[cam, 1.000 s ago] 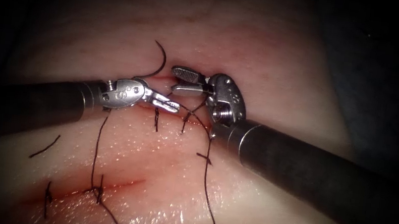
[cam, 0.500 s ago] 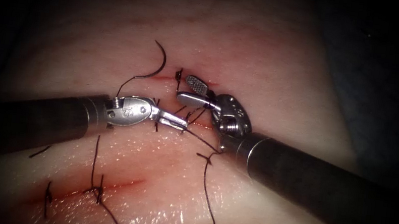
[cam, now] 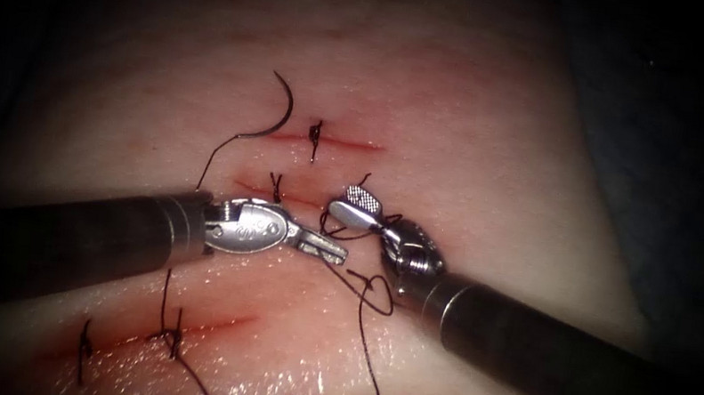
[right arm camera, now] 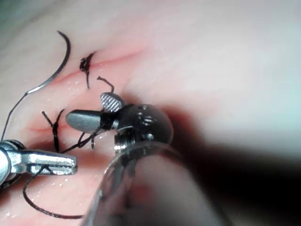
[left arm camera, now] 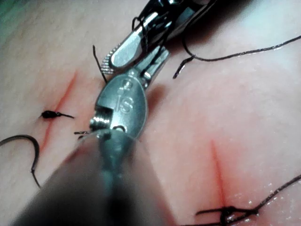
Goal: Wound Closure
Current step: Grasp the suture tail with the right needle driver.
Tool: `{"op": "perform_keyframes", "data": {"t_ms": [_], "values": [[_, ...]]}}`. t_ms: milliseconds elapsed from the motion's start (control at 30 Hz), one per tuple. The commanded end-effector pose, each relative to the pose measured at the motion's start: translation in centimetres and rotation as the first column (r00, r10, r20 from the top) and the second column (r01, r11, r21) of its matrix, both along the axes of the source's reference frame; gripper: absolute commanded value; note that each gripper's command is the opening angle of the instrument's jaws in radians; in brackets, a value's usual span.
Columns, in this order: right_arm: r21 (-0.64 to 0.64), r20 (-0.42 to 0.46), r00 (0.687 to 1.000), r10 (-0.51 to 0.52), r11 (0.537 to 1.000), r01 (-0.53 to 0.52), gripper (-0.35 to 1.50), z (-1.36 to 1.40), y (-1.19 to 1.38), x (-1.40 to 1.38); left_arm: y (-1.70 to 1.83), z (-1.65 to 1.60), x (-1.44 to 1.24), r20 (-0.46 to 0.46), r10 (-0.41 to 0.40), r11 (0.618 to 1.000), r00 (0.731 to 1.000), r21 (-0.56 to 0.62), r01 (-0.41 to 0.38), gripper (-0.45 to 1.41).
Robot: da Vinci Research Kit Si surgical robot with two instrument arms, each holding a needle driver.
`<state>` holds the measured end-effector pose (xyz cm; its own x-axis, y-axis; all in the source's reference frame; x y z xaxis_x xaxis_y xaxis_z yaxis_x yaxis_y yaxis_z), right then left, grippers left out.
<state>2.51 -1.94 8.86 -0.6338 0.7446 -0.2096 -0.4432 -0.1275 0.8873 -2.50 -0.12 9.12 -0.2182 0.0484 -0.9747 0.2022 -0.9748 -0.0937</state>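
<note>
The curved needle (cam: 282, 113) lies free on the tissue (cam: 468, 131), just left of the upper cut (cam: 345, 143), and is not in the tissue; it also lies free in the wrist views (left arm camera: 29, 141) (right arm camera: 62, 59). My left tool (cam: 329, 251) (right arm camera: 70, 164) is shut on the thread (cam: 364, 351) near the middle cut (cam: 250, 186). The right tool (cam: 344, 203) (right arm camera: 89, 109) is just right of it, jaws open and holding nothing. Thread is looped around the base of those jaws. A tied knot (cam: 315, 135) sits on the upper cut.
A second knot (cam: 275, 186) sits on the middle cut. The lower cut (cam: 201, 327) carries two stitches with cut ends (cam: 85, 344) and red fluid along it. A long strand of thread runs down toward the near edge of the tissue.
Both tools have moved down from the upper cut toward the middle cut, uncovering the knot there. The right tool's jaws stayed open with thread around them. The needle has not moved.
</note>
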Motion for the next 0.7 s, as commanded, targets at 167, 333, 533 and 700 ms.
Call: {"op": "perform_keyframes", "data": {"t_ms": [167,333,533,700], "values": [[0.019,0.005,0.999,0.04,0.999,-0.04,1.04,0.13,-0.03,-0.12,0.02,0.01,-0.08,-0.009,0.009,1.0,1.0,-0.007,-0.009,-0.45],[0.025,0.013,0.998,0.055,0.998,-0.055,1.01,0.09,-0.02,-0.16,0.02,0.0,-0.11,-0.011,0.014,1.0,1.0,-0.011,-0.014,-0.45],[-0.032,0.071,0.997,0.031,0.999,-0.029,1.03,0.16,0.05,-0.04,0.02,0.0,-0.11,-0.008,0.015,1.0,1.0,-0.01,-0.015,-0.45],[-0.113,0.194,0.981,0.028,0.994,-0.006,1.01,0.24,0.14,0.11,0.04,-0.02,-0.12,-0.008,0.014,1.0,1.0,-0.008,-0.014,-0.45]]}}
